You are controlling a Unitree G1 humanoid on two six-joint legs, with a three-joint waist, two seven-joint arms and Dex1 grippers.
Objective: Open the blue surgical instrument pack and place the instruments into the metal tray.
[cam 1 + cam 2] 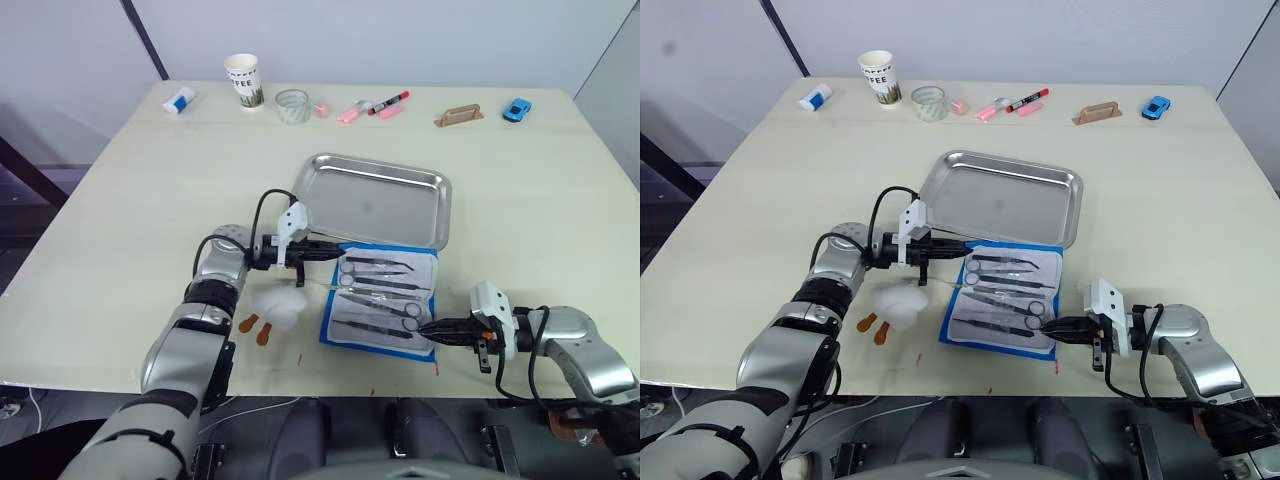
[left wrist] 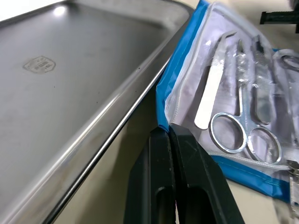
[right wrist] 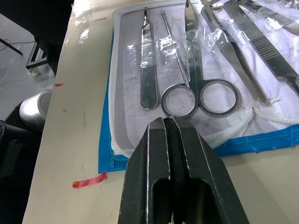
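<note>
One blue surgical instrument pack lies opened flat on the table, its pale lining up, touching the near rim of the single metal tray, which holds nothing. About six silver instruments lie side by side on the lining, among them two pairs of scissors and tweezers. The left gripper is pressed closed at the pack's left corner; the right gripper is closed at a scissor ring on its right edge.
</note>
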